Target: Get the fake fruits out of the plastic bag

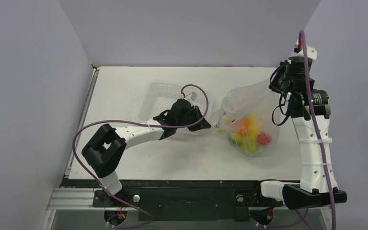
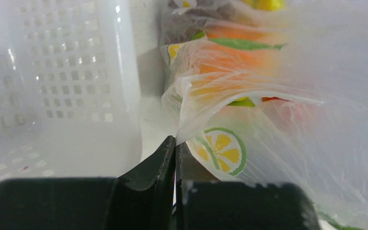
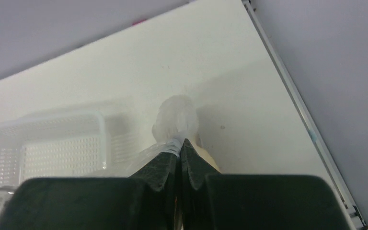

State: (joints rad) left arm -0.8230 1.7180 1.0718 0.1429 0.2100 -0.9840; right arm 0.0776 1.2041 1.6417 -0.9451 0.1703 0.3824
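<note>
bag (image 1: 251, 100) sits mid-table just right of the basket (image 1: 158, 93), looks like thin, floppy, slippery film with the light fruits (image 1: 249, 134) piled in its near end. left gripper (image 2: 176, 143) is clenched on its left edge, right gripper (image 3: 178, 146) pinches the raised far-right corner; i'd say the film edges are the best hold.

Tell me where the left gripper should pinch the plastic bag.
The slack film edge on the left of the plastic bag, coming in low from the basket side. The fake fruits fill the bottom and the right gripper pinches the bunched top; that flat fold suits thin jaws.
</note>
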